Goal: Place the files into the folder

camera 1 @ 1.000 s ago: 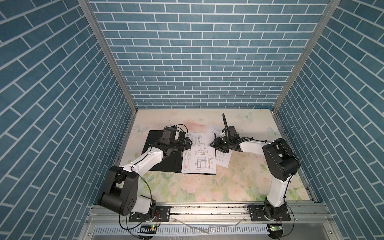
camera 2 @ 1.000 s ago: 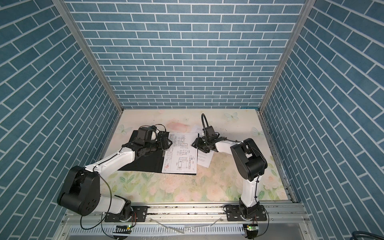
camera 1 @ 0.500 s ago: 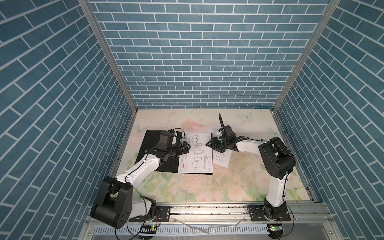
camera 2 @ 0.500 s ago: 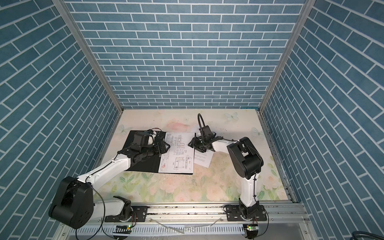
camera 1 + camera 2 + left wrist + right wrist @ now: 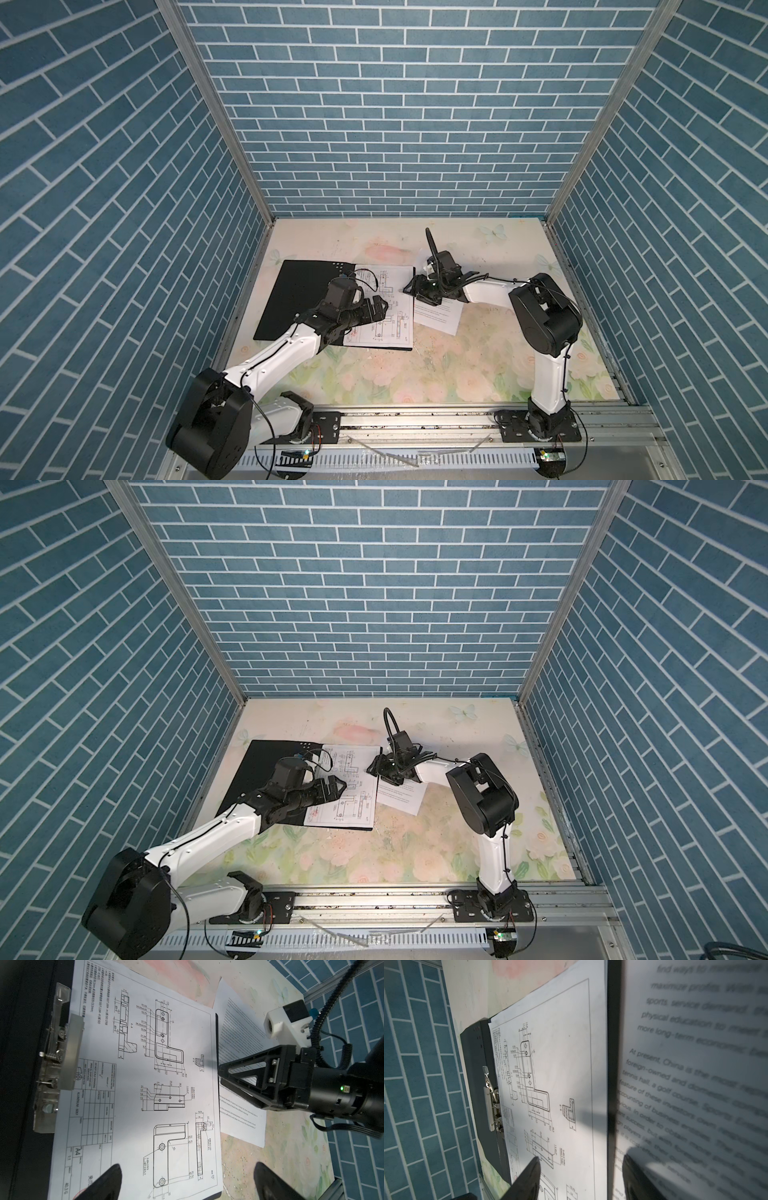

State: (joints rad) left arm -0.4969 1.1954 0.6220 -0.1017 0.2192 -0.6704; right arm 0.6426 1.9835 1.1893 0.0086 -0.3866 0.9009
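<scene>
Table (image 5: 415,374): matte, floral print.
Left tool (image 5: 384,305): black wedge fingers wide apart, above the drawing sheet (image 5: 395,332).
Folder (image 5: 291,299): open flat, black inside, steel spring clip (image 5: 60,1059) at spine; white drawing sheet lies on its right half.
Text sheet (image 5: 438,318): flat on table, just beside folder.
Right tool (image 5: 581,1178): fingers apart, straddling the folder's edge.

Folder (image 5: 299,291) matt; clip (image 5: 62,1057) shiny metal; sheets (image 5: 133,1064) paper.

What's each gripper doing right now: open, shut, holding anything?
Left gripper: open, holding nothing, over the drawing sheet.
Right gripper: open, holding nothing, at the edge of the folder, beside the text sheet.
</scene>
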